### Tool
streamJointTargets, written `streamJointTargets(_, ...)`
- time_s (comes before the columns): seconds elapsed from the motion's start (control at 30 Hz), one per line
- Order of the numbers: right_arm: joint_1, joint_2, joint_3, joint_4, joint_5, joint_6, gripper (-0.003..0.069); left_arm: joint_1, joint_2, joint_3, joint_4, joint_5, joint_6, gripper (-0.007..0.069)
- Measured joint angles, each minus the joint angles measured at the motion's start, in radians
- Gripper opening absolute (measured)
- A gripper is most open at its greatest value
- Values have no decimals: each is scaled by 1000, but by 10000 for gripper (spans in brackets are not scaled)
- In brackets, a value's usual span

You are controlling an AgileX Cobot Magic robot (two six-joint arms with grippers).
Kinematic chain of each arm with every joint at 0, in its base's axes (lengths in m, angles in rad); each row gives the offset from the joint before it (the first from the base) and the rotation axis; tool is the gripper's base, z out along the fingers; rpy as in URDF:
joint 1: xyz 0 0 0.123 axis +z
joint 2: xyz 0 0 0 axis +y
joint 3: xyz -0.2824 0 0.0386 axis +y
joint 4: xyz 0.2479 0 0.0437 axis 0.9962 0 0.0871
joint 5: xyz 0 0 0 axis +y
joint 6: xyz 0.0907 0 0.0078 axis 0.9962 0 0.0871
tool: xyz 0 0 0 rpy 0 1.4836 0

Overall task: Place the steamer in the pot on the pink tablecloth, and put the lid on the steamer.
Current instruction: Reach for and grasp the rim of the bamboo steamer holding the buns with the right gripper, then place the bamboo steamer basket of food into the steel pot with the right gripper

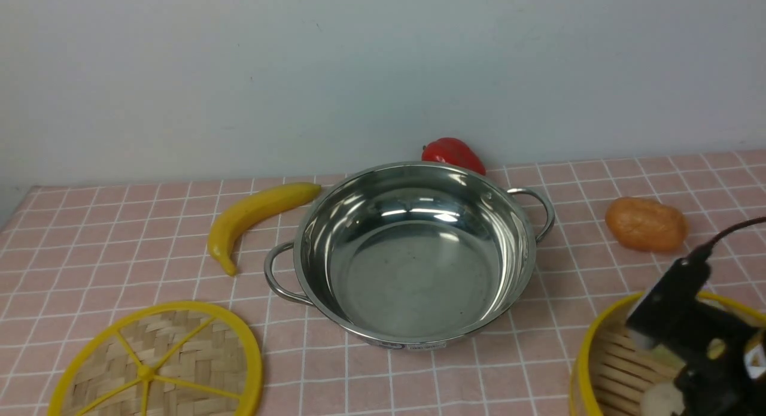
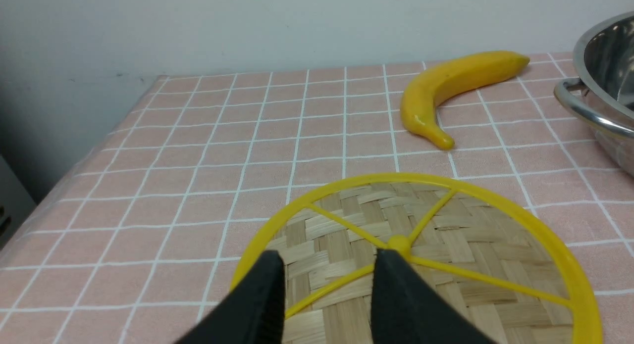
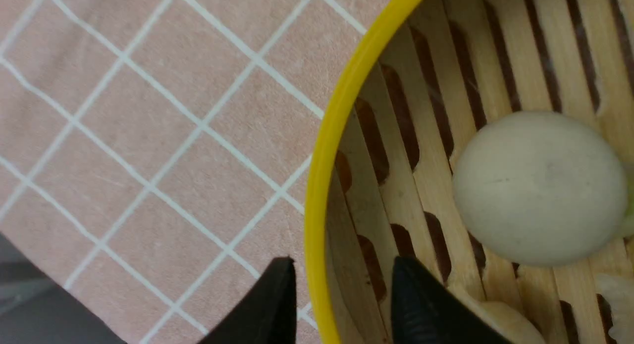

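Astride the steamer (image 3: 324, 151) rim, right fingers (image 3: 270, 309) stand parted, needing a square, firm pinch before any lift; left fingers (image 2: 257, 309) hover parted above the lid (image 2: 470, 255)

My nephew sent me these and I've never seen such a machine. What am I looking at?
It is a two-armed robot. The wide picture looks forward from between its arms; the other two come from cameras on its wrists. On the pink tablecloth lie a steel pot, a banana, a red pepper, an orange lump, a woven lid and a steamer with a white bun inside. The left gripper hangs open over the lid; the right gripper, open, straddles the steamer's rim. Nothing is held.
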Motion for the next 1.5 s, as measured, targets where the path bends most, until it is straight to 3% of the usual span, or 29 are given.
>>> streamJointTargets(0.13, 67, 108, -6, -36, -49, 30, 337, 0, 0, 0, 0, 0, 0, 243)
streamJointTargets(0.3, 81, 179, -7, -44, -74, 37, 330, 0, 0, 0, 0, 0, 0, 243)
streamJointTargets(0.47, 81, 220, -7, -68, -77, 54, 197, 0, 0, 0, 0, 0, 0, 243)
streamJointTargets(0.53, 83, 220, -7, -61, -73, 87, 55, 0, 0, 0, 0, 0, 0, 243)
streamJointTargets(0.77, 83, 125, -73, -76, 18, 108, 61, 0, 0, 0, 0, 0, 0, 243)
streamJointTargets(0.93, 83, 83, -293, -93, 186, -21, 61, 0, 0, 0, 0, 0, 0, 243)
streamJointTargets(1.07, 94, 96, -400, -103, 215, -122, 61, 0, 0, 0, 0, 0, 0, 243)
streamJointTargets(1.13, 142, 134, -496, -124, 225, -265, 61, 0, 0, 0, 0, 0, 0, 243)
streamJointTargets(1.3, 261, 266, -667, -152, 229, -422, 61, 0, 0, 0, 0, 0, 0, 243)
streamJointTargets(1.5, 326, 517, -882, -241, 227, -460, 61, 0, 0, 0, 0, 0, 0, 243)
